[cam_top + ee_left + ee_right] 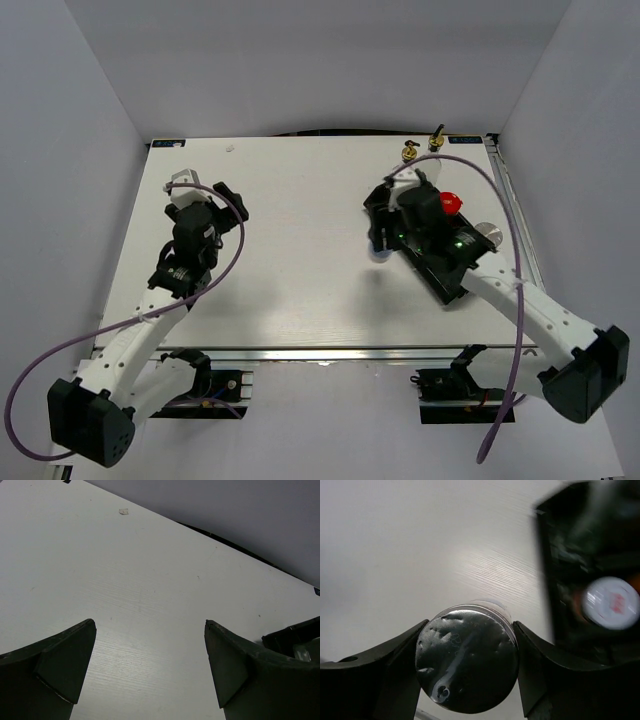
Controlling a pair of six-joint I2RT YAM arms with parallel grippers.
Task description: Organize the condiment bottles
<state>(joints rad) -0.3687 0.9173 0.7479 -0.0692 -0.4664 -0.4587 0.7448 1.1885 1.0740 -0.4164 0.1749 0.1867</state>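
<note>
My right gripper point(384, 232) is shut on a silver-lidded jar point(466, 665), one finger on each side of the lid, just left of the black tray point(455, 288). In the top view a bit of blue shows on this jar point(378, 244) under the gripper. A red-lidded dark jar point(451, 203) stands in the tray, and a silver-lidded jar point(490, 235) stands by its right side. One clear bottle with a gold pourer stands in the tray, another just behind it. My left gripper point(218, 194) is open and empty over bare table point(150, 625).
The black tray point(590, 565) lies mostly under my right arm; a blurred pale lid point(611, 602) shows inside it. A dark object point(292, 634) sits at the right edge of the left wrist view. Grey walls close in the table on three sides.
</note>
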